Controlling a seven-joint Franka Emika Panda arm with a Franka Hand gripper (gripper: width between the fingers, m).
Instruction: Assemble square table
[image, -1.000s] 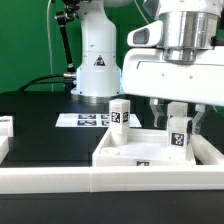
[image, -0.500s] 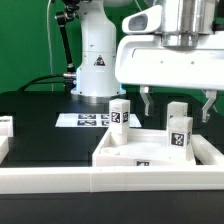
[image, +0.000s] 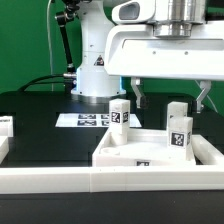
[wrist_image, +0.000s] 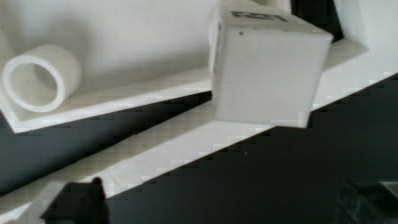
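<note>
The white square tabletop (image: 150, 152) lies rim-up at the front of the exterior view. Three white legs stand upright on it, one at the back left corner (image: 121, 113), one at the back right (image: 179, 128) and one at the front right. My gripper (image: 171, 97) hangs above the right legs, open and empty, its fingers (image: 137, 98) clear of all three legs. In the wrist view, one upright leg (wrist_image: 267, 65) stands on the tabletop (wrist_image: 125, 50) beside a round socket (wrist_image: 36, 78). The gripper (wrist_image: 222, 205) shows only dark fingertips (wrist_image: 75, 200), wide apart.
The marker board (image: 84, 120) lies on the black table behind the tabletop. A long white rail (image: 110, 182) edges the front. The white robot base (image: 98, 62) stands at the back. A white part (image: 5, 127) sits at the exterior view's far left.
My gripper has risen from around one of the right legs and its fingers have spread wider. The leg stays standing on the tabletop.
</note>
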